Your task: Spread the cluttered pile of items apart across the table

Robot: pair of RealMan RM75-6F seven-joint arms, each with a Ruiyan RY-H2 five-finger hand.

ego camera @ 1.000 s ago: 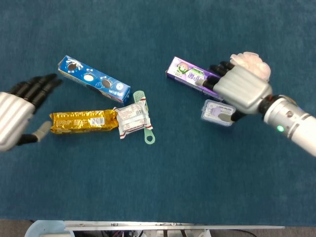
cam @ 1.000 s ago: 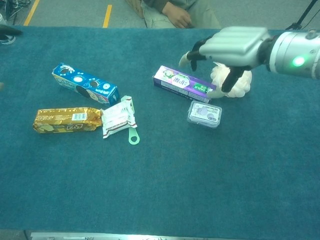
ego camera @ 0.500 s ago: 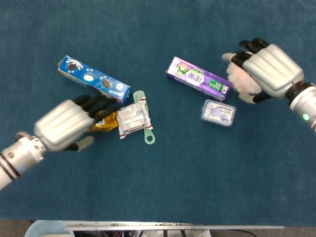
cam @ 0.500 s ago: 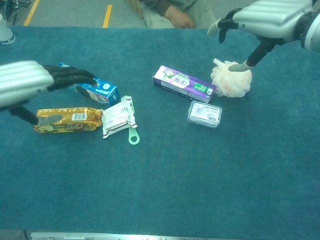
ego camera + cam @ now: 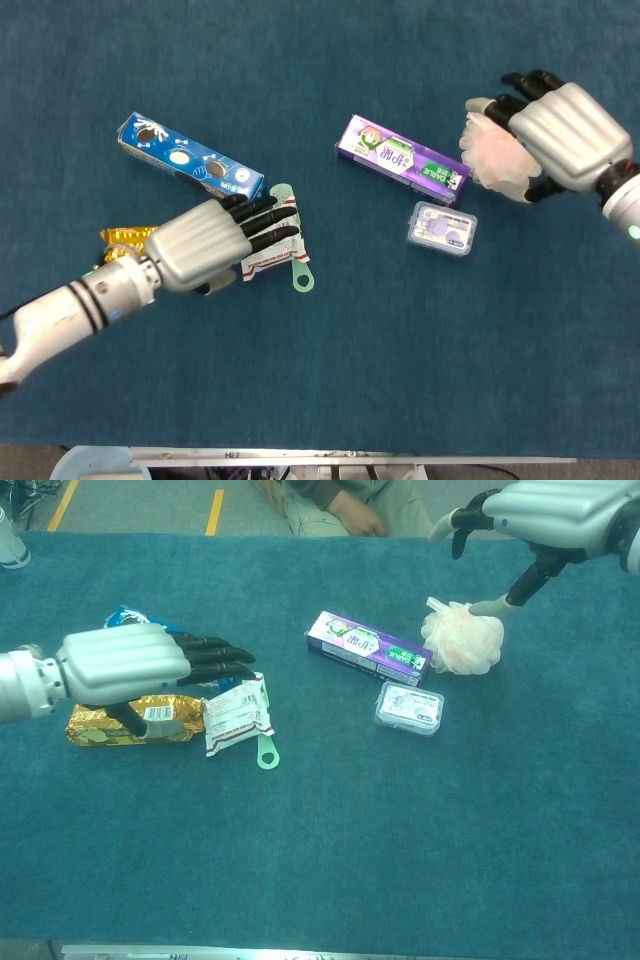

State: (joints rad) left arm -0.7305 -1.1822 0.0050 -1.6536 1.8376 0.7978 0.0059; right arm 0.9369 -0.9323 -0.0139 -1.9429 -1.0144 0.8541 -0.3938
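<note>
Teal carpet-like bench (image 5: 400, 380), flat and matte, filling the head view; wide bare stretch along the 6 o'clock side. Beyond the far edge in the chest view, grey floor with yellow lines and a seated person (image 5: 345, 502).

At 9 o'clock, three items close together: long blue biscuit box (image 5: 190, 165), glossy gold wrapper (image 5: 105, 725) partly hidden in the head view, and white crinkled packet (image 5: 235, 715) lying over a pale green flat tool (image 5: 300, 275). Left hand (image 5: 210, 245) low over these, fingers (image 5: 270, 222) straight and slightly apart, reaching across the packet, holding nothing.

At 2 o'clock, purple carton (image 5: 402, 160), small clear case (image 5: 441, 228) just beside it, and fluffy pink sponge (image 5: 462, 640). Right hand (image 5: 560, 135) above the sponge, fingers spread, thumb tip near its top; contact unclear.
</note>
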